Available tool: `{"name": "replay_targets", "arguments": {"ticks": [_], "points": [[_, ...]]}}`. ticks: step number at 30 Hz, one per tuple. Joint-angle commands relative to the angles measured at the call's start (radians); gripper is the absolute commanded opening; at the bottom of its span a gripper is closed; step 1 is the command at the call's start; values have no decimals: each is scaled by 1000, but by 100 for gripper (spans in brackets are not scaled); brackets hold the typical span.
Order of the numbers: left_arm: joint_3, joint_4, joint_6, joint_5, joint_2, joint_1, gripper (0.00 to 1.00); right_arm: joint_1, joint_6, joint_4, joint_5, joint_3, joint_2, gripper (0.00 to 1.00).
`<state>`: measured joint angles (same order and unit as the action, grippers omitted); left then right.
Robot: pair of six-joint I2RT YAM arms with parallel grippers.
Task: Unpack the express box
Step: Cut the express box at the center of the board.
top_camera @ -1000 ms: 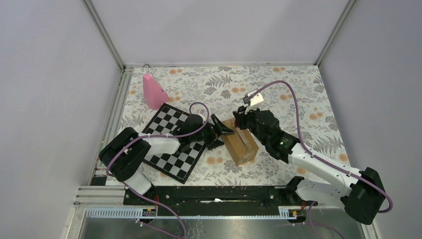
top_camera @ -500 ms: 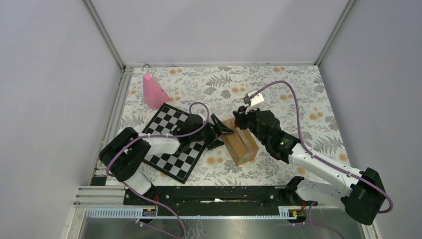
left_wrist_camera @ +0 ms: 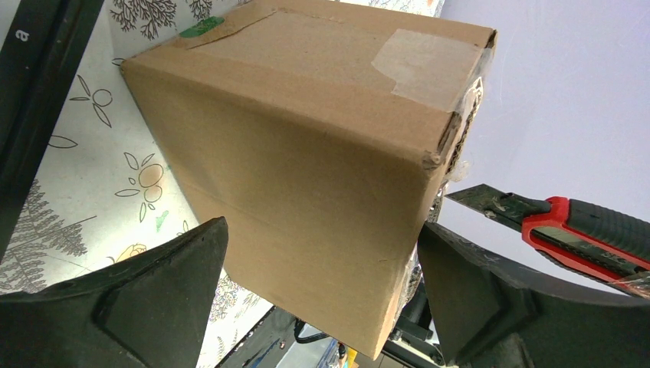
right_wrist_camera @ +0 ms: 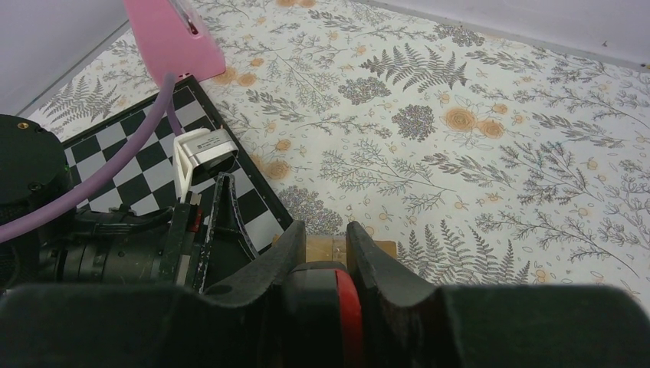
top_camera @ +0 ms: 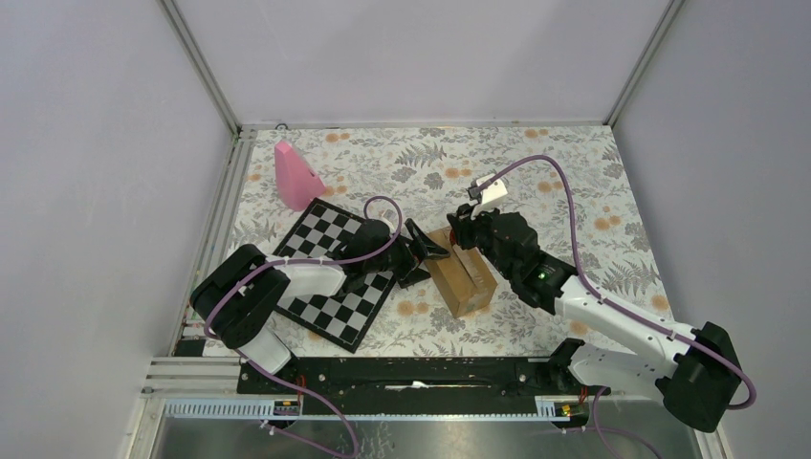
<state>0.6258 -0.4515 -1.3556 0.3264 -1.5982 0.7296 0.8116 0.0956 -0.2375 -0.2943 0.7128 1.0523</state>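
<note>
The express box, a small brown carton with taped seams and a green mark, lies on the floral cloth; it fills the left wrist view. My left gripper is open, its jaws straddling the box's left end with a small gap on one side. My right gripper is shut on a red and black utility knife and hangs over the box's far end. The knife's blade points at the box's taped corner, close to it.
A chessboard lies left of the box, under my left arm; it also shows in the right wrist view. A pink cone-like object stands at the back left. Grey walls enclose the table.
The right gripper with the knife has stayed still over the box's far end. The left arm and the box have not moved.
</note>
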Motion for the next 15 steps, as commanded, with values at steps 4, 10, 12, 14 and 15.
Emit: {"name": "replay_targets", "arguments": {"ticks": [4, 10, 12, 14, 15], "points": [[-28, 152, 26, -127, -43, -12, 99, 14, -3, -65, -20, 13, 8, 0], [-29, 149, 24, -128, -46, -12, 99, 15, -2, -54, -17, -6, 9, 0], [-29, 149, 24, -128, -48, -12, 99, 16, -3, -52, -21, -12, 4, 0], [-29, 149, 23, -128, -48, -12, 99, 18, -8, -46, -29, -15, -1, 0], [-29, 148, 23, -126, -48, -12, 99, 19, -14, -43, -32, -16, -2, 0]]}}
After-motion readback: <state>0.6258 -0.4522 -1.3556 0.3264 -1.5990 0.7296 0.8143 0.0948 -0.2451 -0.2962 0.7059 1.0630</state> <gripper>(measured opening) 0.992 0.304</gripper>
